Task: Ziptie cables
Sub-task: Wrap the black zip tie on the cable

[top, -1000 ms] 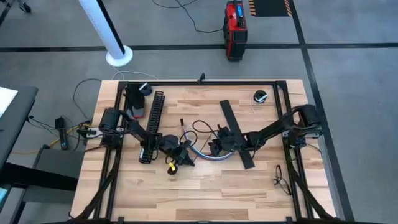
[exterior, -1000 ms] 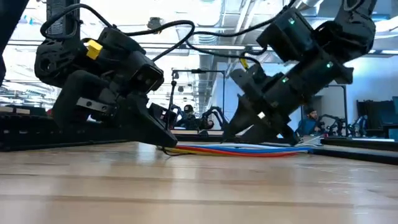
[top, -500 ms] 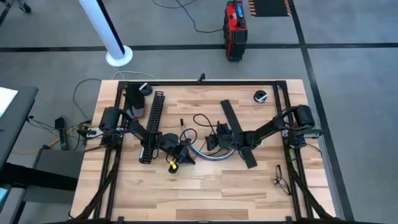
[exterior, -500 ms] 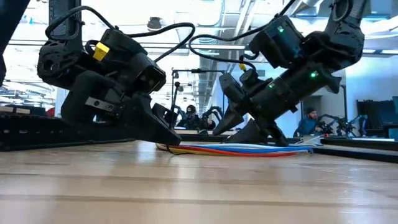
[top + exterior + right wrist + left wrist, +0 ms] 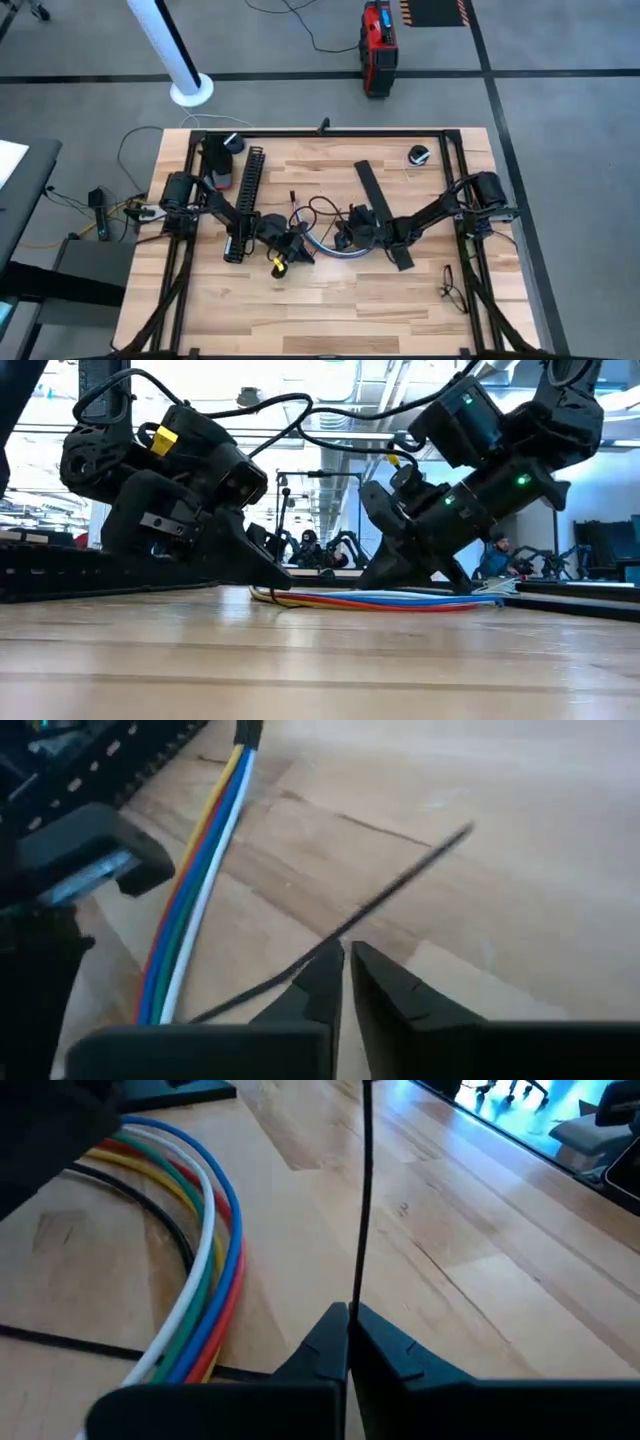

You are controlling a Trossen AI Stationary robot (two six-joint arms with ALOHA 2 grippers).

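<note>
The cables (image 5: 322, 248) lie loose at the desk (image 5: 330, 310) centre, not yet bound, between the left gripper (image 5: 348, 1342) at 9 o'clock, fingers pinching a ziptie (image 5: 362, 1200), and the right gripper (image 5: 345, 975) at 3 o'clock, fingers nearly closed on a thin strand.

Robotics lab: further robot arms (image 5: 340, 548) behind the workbench (image 5: 320, 660).

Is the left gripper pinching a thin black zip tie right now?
Yes, the left gripper has its fingers closed on a thin black zip tie that rises straight from the tips, beside the cables.
</note>
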